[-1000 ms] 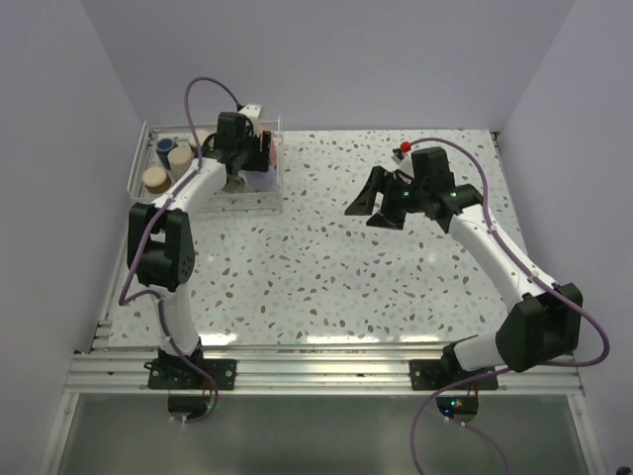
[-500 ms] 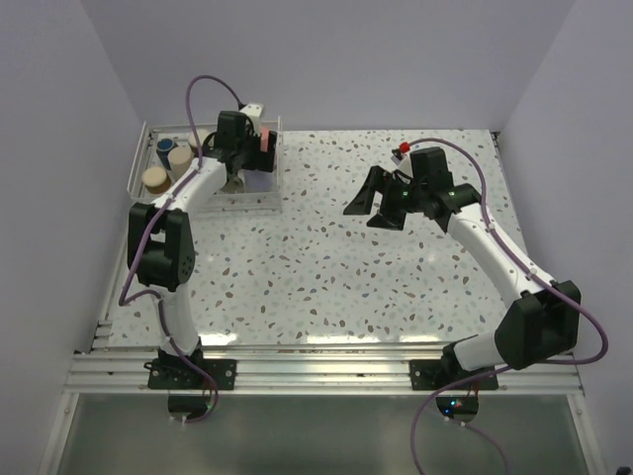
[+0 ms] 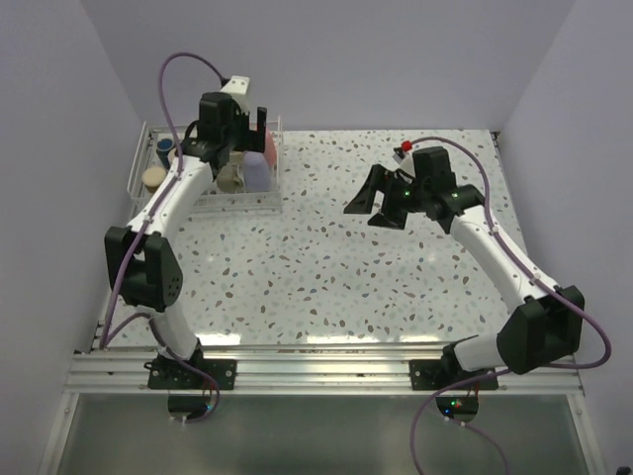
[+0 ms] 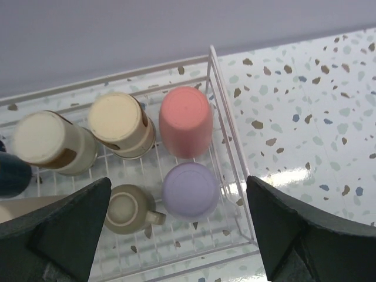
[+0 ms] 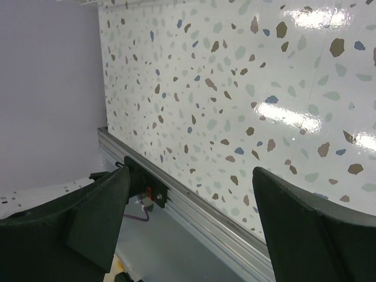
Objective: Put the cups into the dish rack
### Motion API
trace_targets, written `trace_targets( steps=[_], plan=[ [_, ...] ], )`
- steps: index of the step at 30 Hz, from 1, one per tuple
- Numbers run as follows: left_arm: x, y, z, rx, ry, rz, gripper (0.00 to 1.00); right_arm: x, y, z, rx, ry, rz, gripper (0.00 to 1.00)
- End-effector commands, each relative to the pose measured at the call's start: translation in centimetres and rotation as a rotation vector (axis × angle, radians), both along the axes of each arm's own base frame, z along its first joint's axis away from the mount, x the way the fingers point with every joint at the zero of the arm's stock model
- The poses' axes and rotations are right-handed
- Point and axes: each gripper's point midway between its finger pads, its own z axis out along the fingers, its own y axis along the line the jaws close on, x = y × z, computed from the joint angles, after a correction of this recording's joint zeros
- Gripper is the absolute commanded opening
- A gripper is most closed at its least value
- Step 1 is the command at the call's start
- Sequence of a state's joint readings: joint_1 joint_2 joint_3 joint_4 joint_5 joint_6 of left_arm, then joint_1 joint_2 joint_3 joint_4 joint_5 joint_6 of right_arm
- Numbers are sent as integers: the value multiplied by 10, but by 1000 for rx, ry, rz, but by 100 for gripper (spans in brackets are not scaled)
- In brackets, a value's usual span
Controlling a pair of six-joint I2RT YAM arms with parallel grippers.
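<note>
The white wire dish rack (image 4: 232,147) holds several cups upside down. A red cup (image 4: 185,120) and a lavender cup (image 4: 191,191) sit by its right rail, with two beige cups (image 4: 120,124) to their left. An olive mug (image 4: 126,208) and the edge of a dark blue cup (image 4: 9,173) also show. My left gripper (image 4: 182,235) hangs open above the lavender cup and holds nothing. In the top view the left gripper (image 3: 242,124) is over the rack (image 3: 138,163) at the back left. My right gripper (image 3: 371,206) is open and empty over mid-table.
Speckled terrazzo tabletop (image 5: 247,88) fills the right wrist view, with the metal rail (image 5: 200,214) at its near edge between my open right gripper's (image 5: 188,229) fingers. A small red-topped part (image 3: 404,148) sits on the right arm's wrist. Walls close in three sides.
My left gripper opened wide and lifted up out of the rack, leaving the lavender cup standing inside. The right gripper spread slightly wider and stayed in place.
</note>
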State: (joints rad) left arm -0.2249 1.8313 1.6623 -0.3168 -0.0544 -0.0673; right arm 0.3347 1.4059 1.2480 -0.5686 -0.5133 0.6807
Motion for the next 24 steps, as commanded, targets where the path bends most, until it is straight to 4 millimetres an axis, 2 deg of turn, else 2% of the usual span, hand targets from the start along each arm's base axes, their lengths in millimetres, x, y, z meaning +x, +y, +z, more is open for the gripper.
trace_targets(
  steps=[1, 4, 7, 8, 9, 10, 11, 12, 13, 16, 17, 19, 20, 22, 23, 24],
  plan=[
    [-17, 10, 83, -27, -181, 46, 100, 0, -4, 36, 19, -113, -14, 89],
    [-42, 17, 109, -62, -230, 70, 100, -3, -9, 52, -3, -153, -17, 90],
    [-59, 26, 121, -83, -265, 108, 100, -6, -13, 69, -17, -201, -15, 90],
    [-73, 31, 124, -99, -278, 128, 100, -9, -16, 73, -26, -206, -17, 91],
    [-80, 37, 126, -101, -293, 153, 100, -9, -19, 87, -28, -245, -32, 91],
    [-86, 40, 130, -113, -324, 164, 100, -10, -22, 92, -36, -262, -34, 91],
    [-103, 45, 129, -134, -336, 177, 100, -13, -24, 100, -36, -278, -38, 91],
    [-111, 50, 130, -149, -350, 202, 100, -14, -25, 105, -39, -295, -41, 91],
    [-127, 54, 126, -188, -360, 224, 100, -19, -27, 115, -34, -313, -42, 92],
    [-150, 65, 110, -205, -352, 273, 100, -29, -32, 134, -25, -367, -45, 92],
    [-163, 69, 94, -198, -336, 280, 100, -33, -34, 141, -22, -385, -48, 92],
    [-177, 78, 81, -188, -339, 312, 100, -39, -39, 151, -27, -423, -60, 93],
    [-191, 83, 64, -177, -338, 317, 100, -47, -43, 157, -26, -447, -66, 93],
    [-211, 95, 41, -153, -385, 340, 99, -58, -51, 166, -30, -490, -83, 94],
    [-218, 100, 32, -143, -399, 355, 99, -61, -53, 163, -36, -493, -90, 94],
    [-224, 107, 31, -141, -453, 378, 98, -65, -54, 164, -34, -501, -89, 95]
  ],
)
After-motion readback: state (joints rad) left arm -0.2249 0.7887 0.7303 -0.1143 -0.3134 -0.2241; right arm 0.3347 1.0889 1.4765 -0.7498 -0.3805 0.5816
